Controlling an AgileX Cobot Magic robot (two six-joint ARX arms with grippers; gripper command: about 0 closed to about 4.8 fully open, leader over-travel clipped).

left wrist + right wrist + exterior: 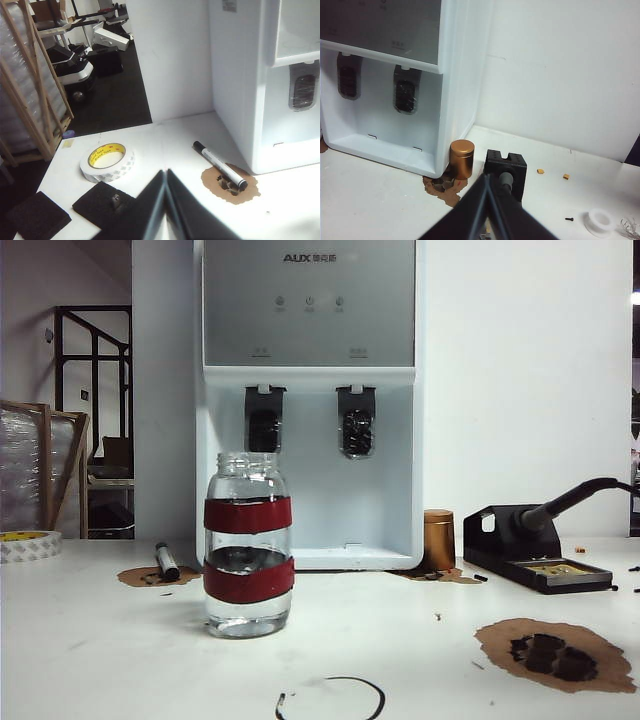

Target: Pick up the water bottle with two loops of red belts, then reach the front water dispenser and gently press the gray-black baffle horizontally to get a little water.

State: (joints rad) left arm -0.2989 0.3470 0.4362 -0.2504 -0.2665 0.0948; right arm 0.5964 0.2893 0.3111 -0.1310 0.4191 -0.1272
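Water bottle (248,544) upright before water dispenser (309,400); left gripper (166,172), right gripper (486,176) closed.

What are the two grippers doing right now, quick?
Left gripper: closed, empty, near the marker pen.
Right gripper: closed, empty, near the copper-brown cylinder.

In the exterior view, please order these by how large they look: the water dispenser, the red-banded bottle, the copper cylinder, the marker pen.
1. Water dispenser
2. Red-banded bottle, though it stands nearer the camera
3. Copper cylinder
4. Marker pen, lying foreshortened, so its rank against the cylinder is unsure
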